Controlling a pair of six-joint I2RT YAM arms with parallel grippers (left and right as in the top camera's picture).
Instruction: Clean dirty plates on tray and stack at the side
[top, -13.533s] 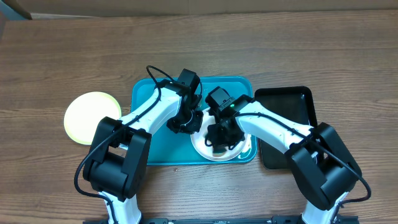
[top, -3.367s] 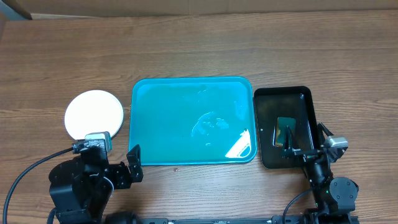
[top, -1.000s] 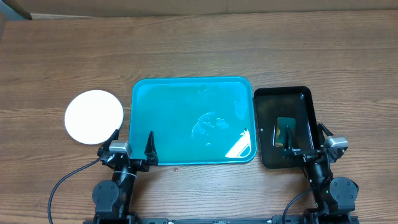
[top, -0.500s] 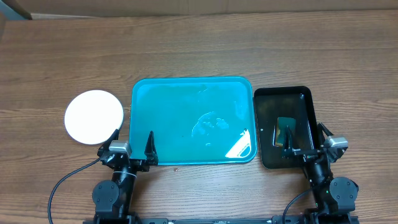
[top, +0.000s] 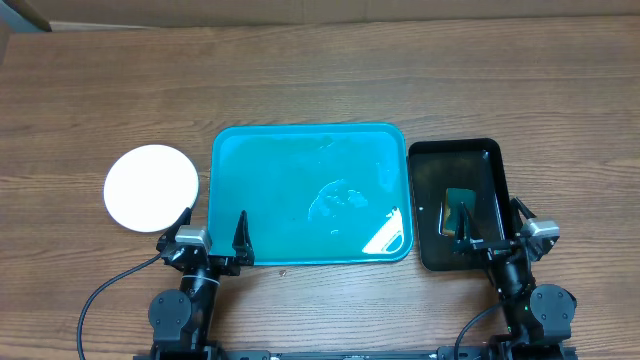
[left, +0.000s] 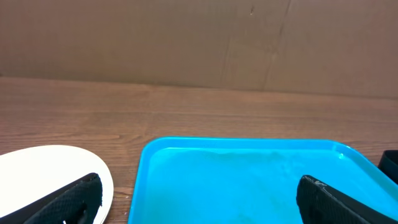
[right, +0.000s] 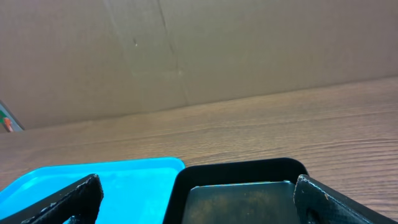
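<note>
Plates (top: 152, 187): one white round face shows, lying on the desk (top: 320, 80) just beside the left edge of the tray (top: 300, 165); whether more lie under it, I cannot tell.
Tray: teal and glossy, in the middle of the desk, with wet marks on its surface.
Left claw (top: 212, 240): wide, holding nothing, at the tray's near left corner.
Right claw (top: 491, 232): wide, holding nothing, over the near edge of the black tray (top: 455, 147).
Black tray: just right of the teal one, with a small rectangular thing (top: 458, 198) inside.
</note>
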